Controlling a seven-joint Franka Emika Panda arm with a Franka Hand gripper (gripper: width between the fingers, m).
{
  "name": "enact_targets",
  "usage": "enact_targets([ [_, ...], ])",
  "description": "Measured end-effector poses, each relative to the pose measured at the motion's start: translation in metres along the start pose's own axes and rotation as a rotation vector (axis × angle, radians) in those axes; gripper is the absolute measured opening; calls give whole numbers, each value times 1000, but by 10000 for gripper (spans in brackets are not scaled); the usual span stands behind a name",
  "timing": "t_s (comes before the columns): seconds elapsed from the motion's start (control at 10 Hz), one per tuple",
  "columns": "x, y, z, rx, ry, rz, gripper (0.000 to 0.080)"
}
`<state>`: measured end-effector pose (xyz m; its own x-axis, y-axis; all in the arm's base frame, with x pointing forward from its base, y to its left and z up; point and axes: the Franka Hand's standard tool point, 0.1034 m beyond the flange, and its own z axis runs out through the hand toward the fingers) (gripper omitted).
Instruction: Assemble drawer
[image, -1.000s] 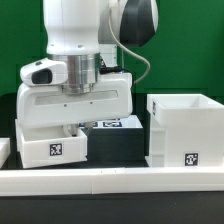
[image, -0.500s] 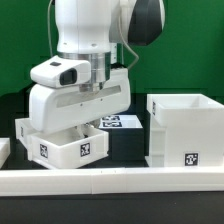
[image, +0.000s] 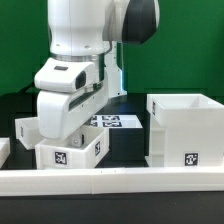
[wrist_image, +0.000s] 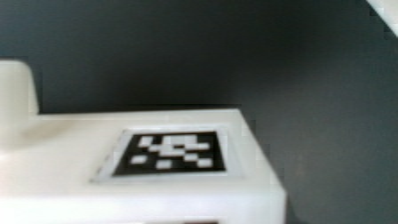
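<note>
My gripper (image: 72, 133) points down over a small white tray box (image: 70, 153) with a black-and-white tag on its front. It holds the box by the rim, level but turned, near the front rail. My fingertips are hidden inside the box. In the wrist view the same box (wrist_image: 143, 165) fills the lower part, with its tag facing the camera. The tall white case (image: 185, 128) stands open-topped at the exterior view's right, apart from the gripper. Another white tray part (image: 24, 127) shows partly behind the held box.
A long low white rail (image: 120, 181) runs along the front. The marker board (image: 118, 122) lies on the black surface between the held box and the case. A small white piece (image: 3, 150) sits at the far left edge.
The gripper has turned in place. The tray box has turned with it, staying level, and moved slightly rightward.
</note>
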<state>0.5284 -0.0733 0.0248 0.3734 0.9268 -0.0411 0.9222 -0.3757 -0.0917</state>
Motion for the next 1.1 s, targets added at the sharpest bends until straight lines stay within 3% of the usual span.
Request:
enact_targets([
  [0.1,5,2,0,-31,-5,-94,41],
  [0.2,9,2,0,-46,-14,-203,41],
  [0.4,14,2,-1,-49,-51,-387,41],
  [0.7,13,2,1,-46,-52,-370,41],
  [1.1,46,1,2,-58,-37,-350,41],
])
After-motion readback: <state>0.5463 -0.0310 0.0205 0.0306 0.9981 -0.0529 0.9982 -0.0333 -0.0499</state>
